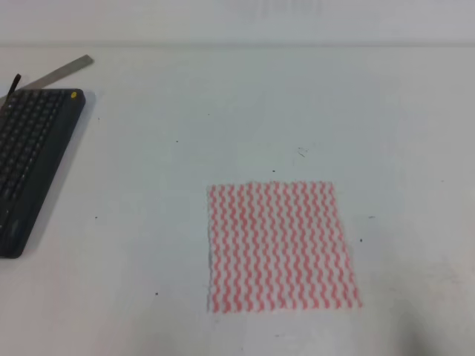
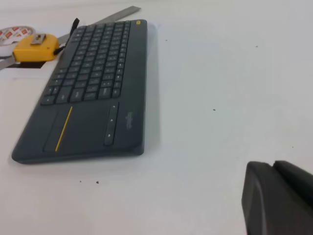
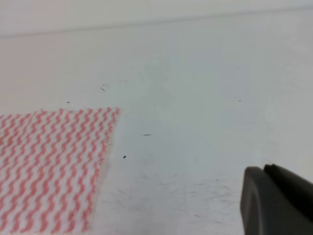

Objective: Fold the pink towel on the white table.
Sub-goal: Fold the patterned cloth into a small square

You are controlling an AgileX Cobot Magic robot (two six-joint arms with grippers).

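Note:
The pink towel [image 1: 282, 246] lies spread flat and square on the white table [image 1: 223, 111], slightly right of the middle and near the front edge. Its right part [image 3: 49, 166] fills the lower left of the right wrist view. Neither gripper appears in the exterior high view. Of the left gripper only one dark finger [image 2: 279, 200] shows, at the bottom right corner of the left wrist view, over bare table. One dark finger [image 3: 276, 200] of the right gripper shows likewise, to the right of the towel and apart from it. Nothing is seen held.
A dark grey keyboard [image 1: 33, 159] lies along the left edge of the table, also filling the left part of the left wrist view [image 2: 93, 83]. Behind it are a metal ruler [image 1: 63, 72] and a yellow tape measure [image 2: 35, 47]. Tiny dark specks dot the tabletop.

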